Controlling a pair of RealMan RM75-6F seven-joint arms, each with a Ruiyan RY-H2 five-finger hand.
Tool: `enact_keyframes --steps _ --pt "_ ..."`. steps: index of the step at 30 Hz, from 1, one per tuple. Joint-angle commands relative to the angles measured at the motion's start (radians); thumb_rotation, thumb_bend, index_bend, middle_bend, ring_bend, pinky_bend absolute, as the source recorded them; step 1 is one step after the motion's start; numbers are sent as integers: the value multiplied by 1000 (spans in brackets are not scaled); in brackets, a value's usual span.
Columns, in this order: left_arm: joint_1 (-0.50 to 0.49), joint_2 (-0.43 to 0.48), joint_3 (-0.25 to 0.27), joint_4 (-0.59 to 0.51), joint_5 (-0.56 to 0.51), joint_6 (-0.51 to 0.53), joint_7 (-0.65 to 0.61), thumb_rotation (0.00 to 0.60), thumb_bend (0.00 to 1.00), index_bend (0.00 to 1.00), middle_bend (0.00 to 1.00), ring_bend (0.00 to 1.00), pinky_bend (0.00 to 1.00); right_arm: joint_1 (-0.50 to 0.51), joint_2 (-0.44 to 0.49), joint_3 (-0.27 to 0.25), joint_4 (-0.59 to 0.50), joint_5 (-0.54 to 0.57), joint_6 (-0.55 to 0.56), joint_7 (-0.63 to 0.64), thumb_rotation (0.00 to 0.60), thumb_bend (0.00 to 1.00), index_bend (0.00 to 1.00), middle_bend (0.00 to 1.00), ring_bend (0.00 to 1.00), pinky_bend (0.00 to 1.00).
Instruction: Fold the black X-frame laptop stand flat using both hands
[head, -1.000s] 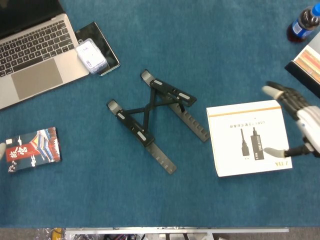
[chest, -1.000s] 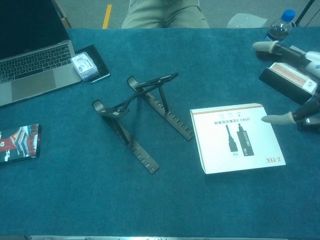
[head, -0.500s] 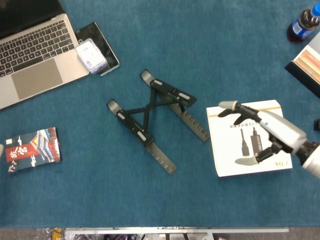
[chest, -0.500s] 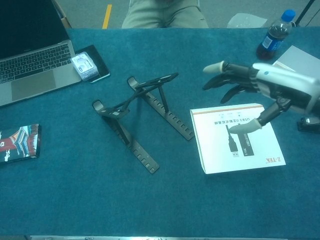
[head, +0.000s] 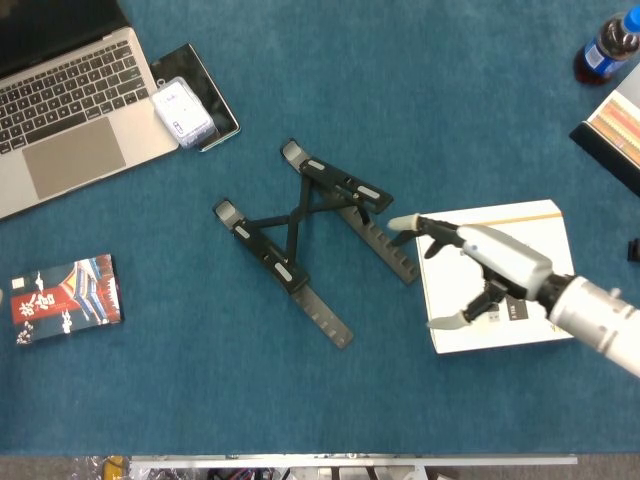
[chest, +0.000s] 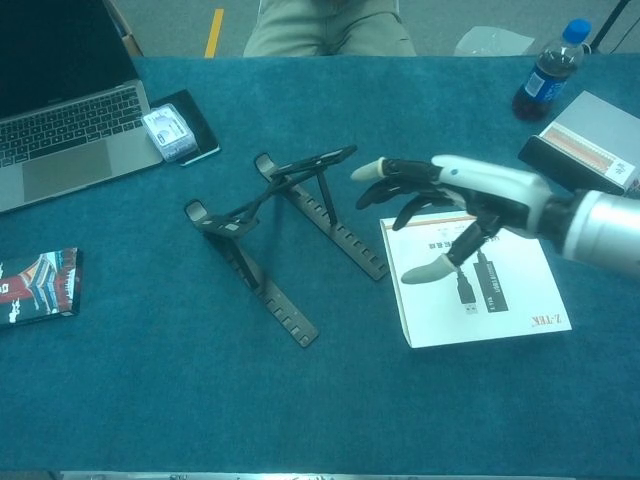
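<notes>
The black X-frame laptop stand (head: 305, 232) (chest: 280, 225) stands unfolded in the middle of the blue table, its two notched rails angled toward the front right. My right hand (head: 470, 265) (chest: 450, 200) hovers over the left part of the white box, fingers spread and holding nothing. Its fingertips (head: 400, 222) point at the stand's right rail, a short gap away. My left hand does not show in either view.
A white cable box (head: 530, 300) (chest: 500, 290) lies right of the stand. A laptop (head: 60, 110), a dark pad with a small white box (head: 182, 112) sit at the back left, a booklet (head: 65, 298) at the left, a cola bottle (head: 605, 45) and a striped box (chest: 590, 145) at the back right.
My right hand has swept in from the right edge leftward across the white box toward the stand, fingers still spread. The stand has not moved.
</notes>
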Motion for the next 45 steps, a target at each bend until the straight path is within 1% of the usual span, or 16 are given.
enact_keyframes --steps 1,10,23,32,45 --pt "-1 1 0 5 1 -2 -6 600 275 92 75 0 0 27 -38 18 28 36 -28 -37 600 63 123 231 136 276" --pt "-5 8 0 21 7 -1 -35 600 275 92 75 0 0 108 -145 91 90 170 -91 -171 600 63 124 232 137 276" --pt "-12 24 1 40 18 -3 -68 600 276 93 75 0 0 204 -218 183 133 341 -122 -317 600 63 124 232 136 276" --pt "-25 34 4 36 36 -12 -74 600 275 93 75 0 0 266 -273 239 210 445 -131 -372 600 63 131 231 137 276" --pt "-20 34 11 36 35 -7 -72 600 275 93 75 0 0 349 -348 297 323 568 -162 -407 600 63 134 231 137 276"
